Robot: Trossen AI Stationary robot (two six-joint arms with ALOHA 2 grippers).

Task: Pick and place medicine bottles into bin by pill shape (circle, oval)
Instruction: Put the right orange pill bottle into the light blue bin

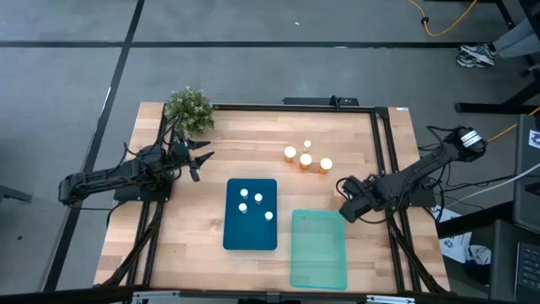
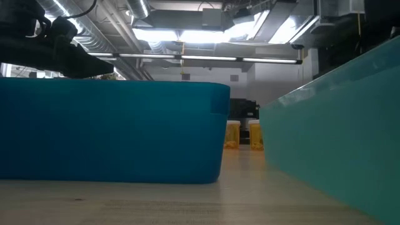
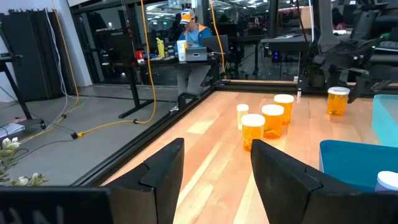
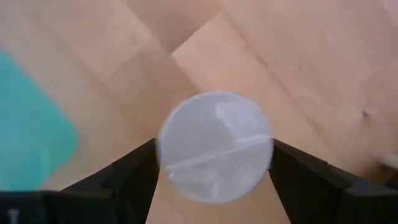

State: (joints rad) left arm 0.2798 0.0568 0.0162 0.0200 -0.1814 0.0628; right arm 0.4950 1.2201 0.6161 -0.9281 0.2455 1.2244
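**Right gripper is open around a bottle, just right of the teal bin**

Your right gripper (image 4: 214,163) is open around a bottle (image 4: 215,147); the wrist view shows its white cap between both fingers, seen end-on. So the bottle stands upright, long axis vertical, cap toward the camera. In the high view the gripper (image 1: 348,205) sits just right of the teal bin (image 1: 319,250), at its far corner; the bottle itself is hidden there.

Once gripped, carry it level and lower it well inside the chosen bin before you let go, so it lands on its base. Which bin suits its pills can't be told from here.

Your left gripper (image 3: 214,177) waits empty and parted near the plant (image 1: 187,108). Four bottles stand in the blue bin (image 1: 250,241).
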